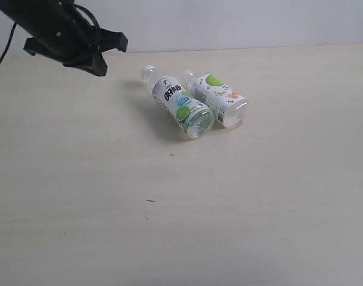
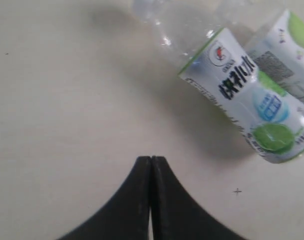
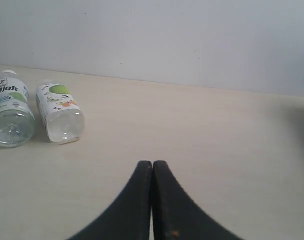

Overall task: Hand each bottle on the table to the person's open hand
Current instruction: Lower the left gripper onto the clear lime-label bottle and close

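2 bottles were seen lying on their sides on the table (image 1: 169, 226), close alongside each other and apparently touching toward their bases. Their caps were turned toward the far wall and their clear bases toward the exterior camera. The blue-marked bottle (image 1: 178, 102) lay on the side nearer the left arm, and the orange-marked bottle (image 1: 220, 98) lay just beyond it. No other bottles were shown, and no open hand was seen in any view.

The left gripper (image 2: 151, 159) was held above the table short of the blue-marked bottle (image 2: 241, 95), its fingers pressed together with nothing between them. The right gripper (image 3: 152, 163) was likewise closed tight and empty, high over bare table and well apart from both bottles.

The step in hand was judged to be the reach for the blue-marked bottle with the left arm. For this to be done well, the fingers would need to be spread wide before any descent, since closed tips could only push the bottle. The jaws would best be set across the barrel, not along it. A grip toward the shoulder was judged wiser (the bodies looked less crowded there), so that 1 finger could be slipped in without the orange-marked bottle (image 2: 291, 50) being nudged. A slow closing was advised, because a round, light bottle could be rolled away.
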Robot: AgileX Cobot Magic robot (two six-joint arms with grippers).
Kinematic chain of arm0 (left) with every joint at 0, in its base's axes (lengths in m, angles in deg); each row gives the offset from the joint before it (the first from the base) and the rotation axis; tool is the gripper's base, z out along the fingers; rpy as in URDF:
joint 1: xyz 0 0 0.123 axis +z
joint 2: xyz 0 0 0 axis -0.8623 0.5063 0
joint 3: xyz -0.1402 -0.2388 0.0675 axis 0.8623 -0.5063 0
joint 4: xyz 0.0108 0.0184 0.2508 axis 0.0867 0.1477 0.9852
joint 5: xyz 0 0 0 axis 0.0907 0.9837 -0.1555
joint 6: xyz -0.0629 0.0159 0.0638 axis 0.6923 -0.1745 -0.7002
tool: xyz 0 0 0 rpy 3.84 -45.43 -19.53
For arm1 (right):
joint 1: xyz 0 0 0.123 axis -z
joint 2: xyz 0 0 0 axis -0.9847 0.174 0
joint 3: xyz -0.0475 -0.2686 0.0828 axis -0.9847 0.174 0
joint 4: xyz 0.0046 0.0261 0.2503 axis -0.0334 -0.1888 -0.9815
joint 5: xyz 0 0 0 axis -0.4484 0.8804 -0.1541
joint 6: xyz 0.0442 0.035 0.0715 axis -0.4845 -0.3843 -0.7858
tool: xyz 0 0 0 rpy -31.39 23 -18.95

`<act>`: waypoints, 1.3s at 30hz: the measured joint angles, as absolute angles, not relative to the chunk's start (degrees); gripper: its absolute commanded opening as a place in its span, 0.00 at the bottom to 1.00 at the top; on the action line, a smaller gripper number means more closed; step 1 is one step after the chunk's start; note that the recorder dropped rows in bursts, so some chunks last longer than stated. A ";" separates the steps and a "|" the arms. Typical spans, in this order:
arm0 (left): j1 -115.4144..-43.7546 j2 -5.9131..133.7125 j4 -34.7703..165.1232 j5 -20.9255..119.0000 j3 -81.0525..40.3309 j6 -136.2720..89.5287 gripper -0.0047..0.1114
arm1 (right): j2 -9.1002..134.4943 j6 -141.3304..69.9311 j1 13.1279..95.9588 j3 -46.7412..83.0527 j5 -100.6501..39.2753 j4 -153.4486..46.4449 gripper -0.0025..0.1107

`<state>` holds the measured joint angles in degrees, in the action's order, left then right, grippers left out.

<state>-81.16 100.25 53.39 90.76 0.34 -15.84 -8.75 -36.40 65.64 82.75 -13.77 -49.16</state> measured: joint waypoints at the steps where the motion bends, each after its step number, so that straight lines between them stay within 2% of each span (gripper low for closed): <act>1: -80.41 100.14 52.84 89.57 -0.73 -15.97 0.04 | -8.75 -36.40 65.64 82.75 -13.77 -49.16 0.02; 21: -78.45 96.99 48.28 81.94 -3.47 -25.20 0.04 | -8.75 -36.40 65.18 82.75 -13.77 -49.16 0.02; 25: -78.45 96.99 46.94 76.52 -3.47 -33.18 0.04 | -8.75 -36.40 64.72 82.75 -13.77 -49.16 0.02; 31: -79.51 98.27 43.01 68.94 -3.47 -62.72 0.04 | -8.75 -36.40 64.72 82.75 -13.77 -49.16 0.02; 39: -85.13 102.49 42.75 68.59 -3.47 -113.50 0.04 | -8.75 -36.40 64.72 82.75 -13.77 -49.16 0.02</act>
<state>-85.13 102.49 42.75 68.59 -3.47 -113.50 -8.75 -36.40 64.72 82.75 -13.77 -49.16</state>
